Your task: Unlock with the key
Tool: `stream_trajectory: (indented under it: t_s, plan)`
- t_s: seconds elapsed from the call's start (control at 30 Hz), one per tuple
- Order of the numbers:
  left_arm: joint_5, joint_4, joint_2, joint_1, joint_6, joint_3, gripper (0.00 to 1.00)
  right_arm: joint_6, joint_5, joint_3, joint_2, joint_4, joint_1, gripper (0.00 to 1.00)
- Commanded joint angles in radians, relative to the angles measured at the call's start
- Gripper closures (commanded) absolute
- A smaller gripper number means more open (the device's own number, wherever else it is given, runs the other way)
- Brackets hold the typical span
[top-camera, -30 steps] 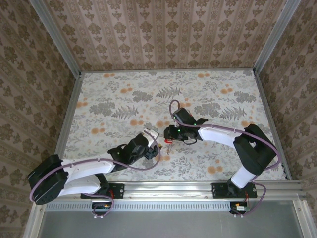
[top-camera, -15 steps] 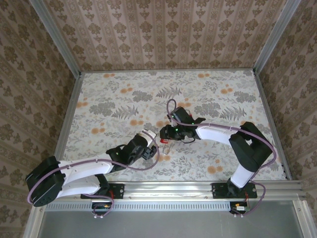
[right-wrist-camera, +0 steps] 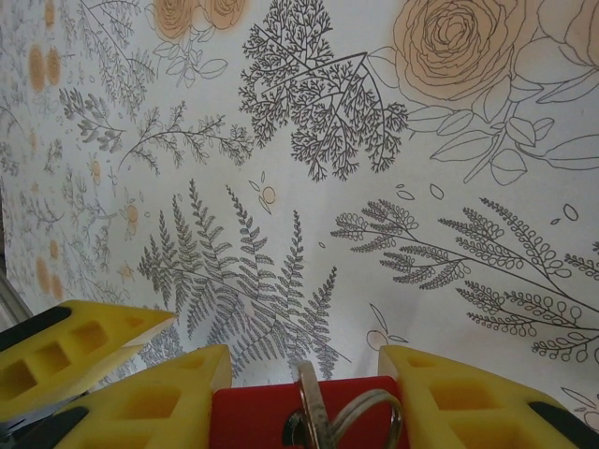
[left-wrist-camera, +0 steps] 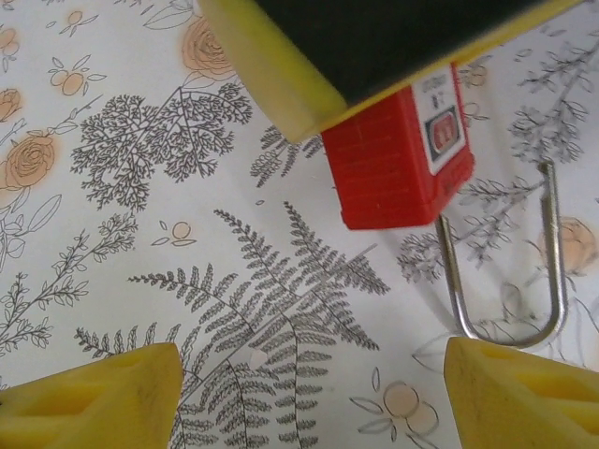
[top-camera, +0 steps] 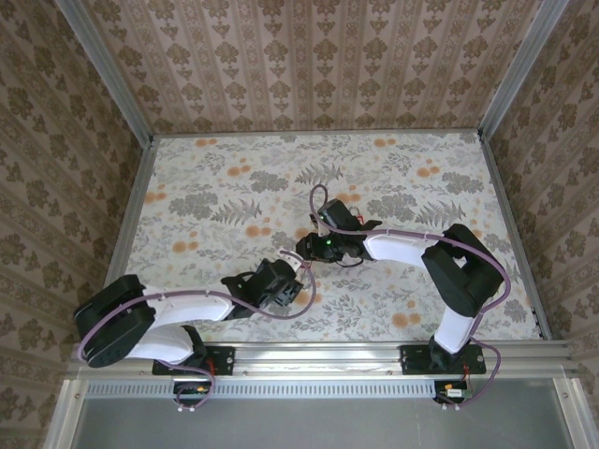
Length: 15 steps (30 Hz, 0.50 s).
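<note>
Right hand [right-wrist-camera: 304, 404] clamps padlock [left-wrist-camera: 398, 154]; left hand [left-wrist-camera: 309, 393] spread wide.

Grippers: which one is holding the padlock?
The right gripper: its yellow fingers clamp the red padlock. The left gripper is open, spread wide near the shackle.

White-black arms [top-camera: 187, 307], purple cables [top-camera: 314, 198], yellow end effector fingers [left-wrist-camera: 84, 398]
</note>
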Motion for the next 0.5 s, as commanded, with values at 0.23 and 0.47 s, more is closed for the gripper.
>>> stream_trajectory:
  t_s: [0.23,0.47]
  plan:
    - [-0.05,-0.019,0.107,-0.017,-0.073,0.103,0.24,0.07,-0.003,-0.02,-0.005,0.054,-0.003,0.73]
    - [-0.058,-0.058,0.145,-0.016,-0.076,0.108,0.24,0.106,-0.002,-0.021,0.014,0.09,-0.007,0.73]
